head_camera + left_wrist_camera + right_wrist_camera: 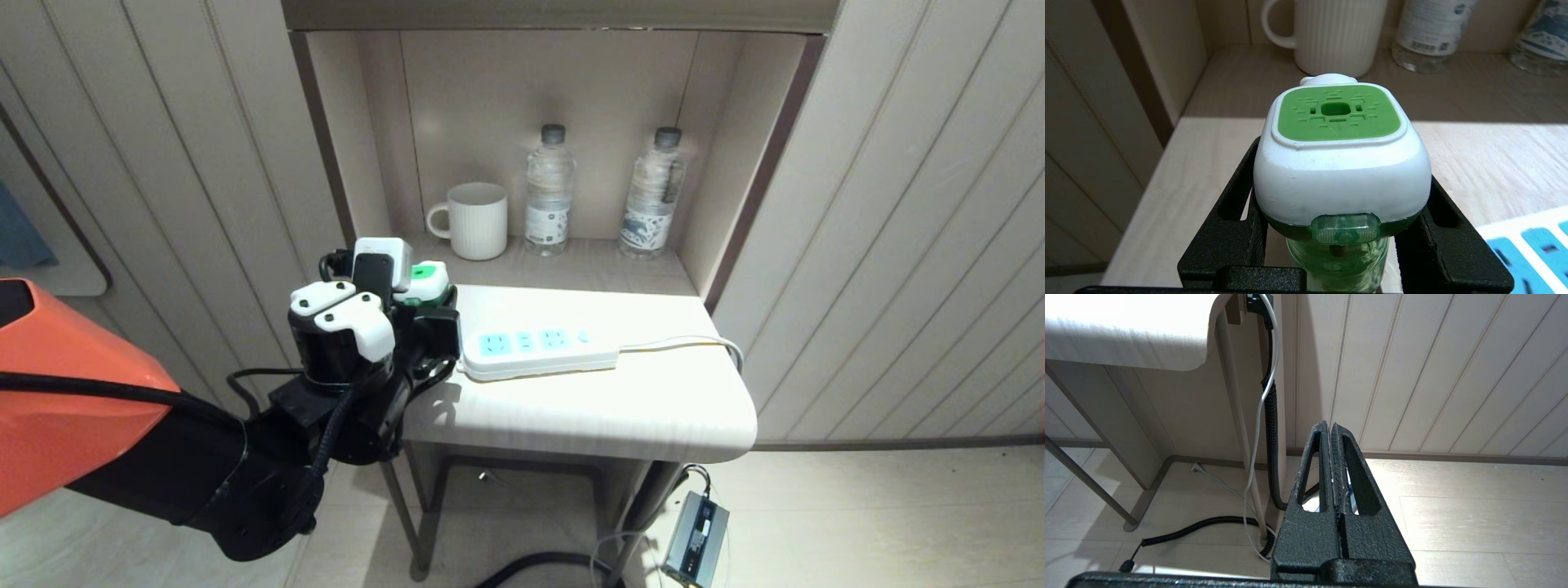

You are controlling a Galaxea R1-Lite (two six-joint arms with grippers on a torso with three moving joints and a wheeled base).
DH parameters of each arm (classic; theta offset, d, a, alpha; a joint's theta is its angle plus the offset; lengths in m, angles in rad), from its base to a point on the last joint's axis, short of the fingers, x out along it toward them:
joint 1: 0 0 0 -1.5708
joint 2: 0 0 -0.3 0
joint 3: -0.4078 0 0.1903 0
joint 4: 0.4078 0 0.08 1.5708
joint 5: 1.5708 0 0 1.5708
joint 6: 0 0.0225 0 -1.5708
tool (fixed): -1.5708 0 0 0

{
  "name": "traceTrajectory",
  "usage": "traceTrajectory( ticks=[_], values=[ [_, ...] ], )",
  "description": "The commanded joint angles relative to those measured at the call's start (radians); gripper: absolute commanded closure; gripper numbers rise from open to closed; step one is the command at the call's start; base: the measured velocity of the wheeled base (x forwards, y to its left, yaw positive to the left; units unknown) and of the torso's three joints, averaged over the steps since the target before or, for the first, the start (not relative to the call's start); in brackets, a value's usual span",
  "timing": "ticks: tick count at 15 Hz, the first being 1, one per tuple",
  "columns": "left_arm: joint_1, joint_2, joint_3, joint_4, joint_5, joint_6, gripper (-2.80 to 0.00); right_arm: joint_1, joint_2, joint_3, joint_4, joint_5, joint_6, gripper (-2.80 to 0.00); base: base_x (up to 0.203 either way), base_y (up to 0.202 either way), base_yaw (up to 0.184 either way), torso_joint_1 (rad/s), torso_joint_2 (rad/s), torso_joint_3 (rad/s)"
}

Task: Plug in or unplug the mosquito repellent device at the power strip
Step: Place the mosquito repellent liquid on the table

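Observation:
The mosquito repellent device [1337, 163], a white head with a green top over a translucent green bottle, sits upright between the black fingers [1229, 212] of my left gripper [1343, 167], which is shut on its sides. In the head view the device [429, 282] hangs over the table's left end, just left of the power strip [539, 347] and apart from it. The strip is white with light-blue socket faces, and nothing is plugged into them; its corner [1527, 245] also shows in the left wrist view. The device's prongs are hidden. My right gripper [1332, 430] is shut and empty, out in front of the table.
A white ribbed mug [478, 220] and two clear water bottles [549, 192] [653, 196] stand in the alcove behind the small white table [612, 416]. The strip's white cord [694, 341] runs off the right edge. A black adapter [694, 543] and cables lie on the floor.

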Motion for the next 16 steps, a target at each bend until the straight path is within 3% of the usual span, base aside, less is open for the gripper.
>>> traceTrajectory(
  ticks=[1,8,16],
  values=[
    [0.024,0.003,-0.007,-0.018,0.003,0.007,0.0,0.0,0.001,0.0,0.0,0.0,0.0,0.0,0.0,0.0,0.0,0.0,0.0,0.0],
    [0.046,0.065,-0.069,-0.021,0.002,0.047,0.0,0.0,0.0,0.0,0.0,0.0,0.0,0.0,0.0,0.0,0.0,0.0,0.0,0.0],
    [0.061,0.132,-0.098,-0.044,0.008,0.051,0.0,0.0,0.0,0.0,0.0,0.0,0.0,0.0,0.0,0.0,0.0,0.0,0.0,0.0]
  ],
)
